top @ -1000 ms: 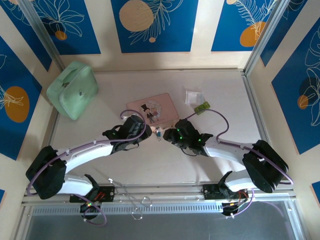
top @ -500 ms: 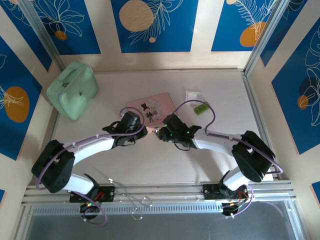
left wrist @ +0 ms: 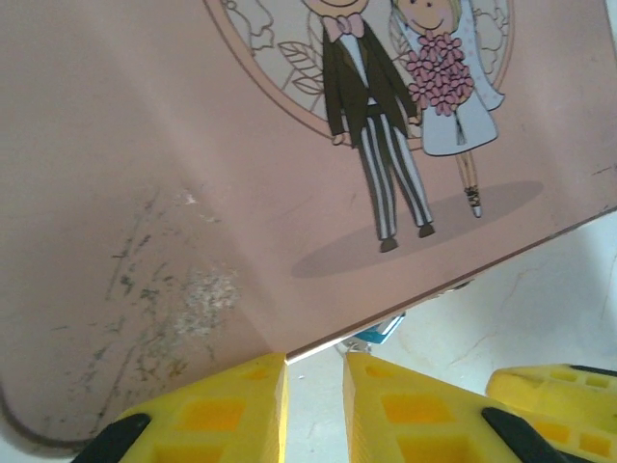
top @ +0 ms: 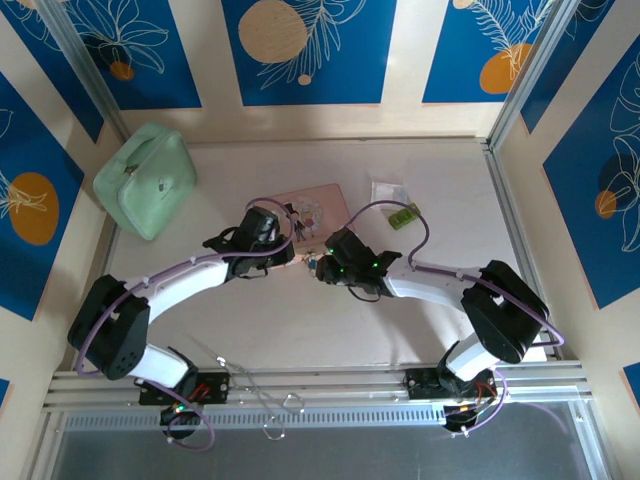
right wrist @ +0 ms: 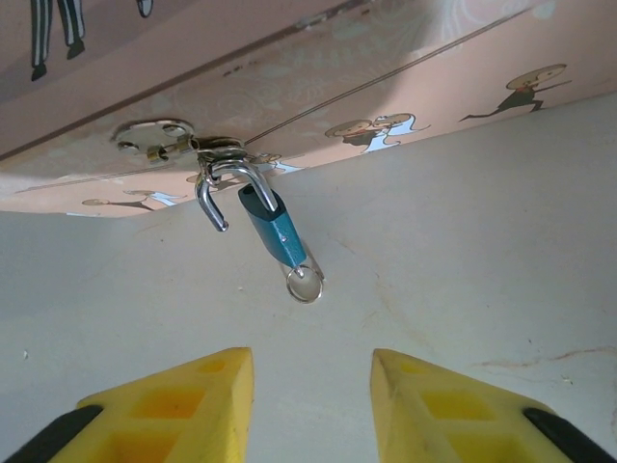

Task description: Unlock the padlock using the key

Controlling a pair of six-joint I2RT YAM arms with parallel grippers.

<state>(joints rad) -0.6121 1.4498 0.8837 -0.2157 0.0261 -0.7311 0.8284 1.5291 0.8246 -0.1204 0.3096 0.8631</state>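
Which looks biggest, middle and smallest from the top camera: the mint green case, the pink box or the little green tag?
1. mint green case
2. pink box, though the arms hide part of it
3. little green tag

**A:** How much of the key point(right wrist: 295, 275) can you make out?

**B:** Only a ring below the padlock point(right wrist: 274, 231). Any blade is hidden inside the blue body.

**A:** And from overhead?

**B:** There the padlock is too small to read, and the arms cover the near edge of the pink tin box point(top: 325, 198).

**A:** The left wrist view?

**B:** The box lid runs off the frame on three sides. Its edge hides all but a blue sliver beneath.
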